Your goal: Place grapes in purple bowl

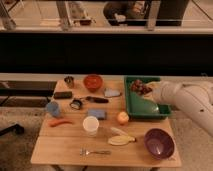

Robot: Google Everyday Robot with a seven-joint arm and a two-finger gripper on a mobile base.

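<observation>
At the table's far right corner: green plastic tray [131,100], rectangular, its long side close to the table's right edge. Over its far end, grapes [140,88], a dark reddish bunch, right at the tip of the gripper [149,89]; the white arm comes in from the right across the tray. Whether the gripper clamps the bunch cannot be told.

Near front right corner: purple bowl [159,143], upright, just inside the front edge, with a strip of bare wood between it and the tray.

Far edge, centre: red-orange bowl [93,81]; beside it on the left, a small metal cup [69,81].

Middle: orange-yellow round fruit [122,117] just beside the tray's near left corner; white cup [90,125]; blue sponge [97,114].

Left side: blue cup [53,108], carrot [60,121].

Front: fork [95,151] near the front edge, open wood to its left.

Support: wooden table [55,147].
</observation>
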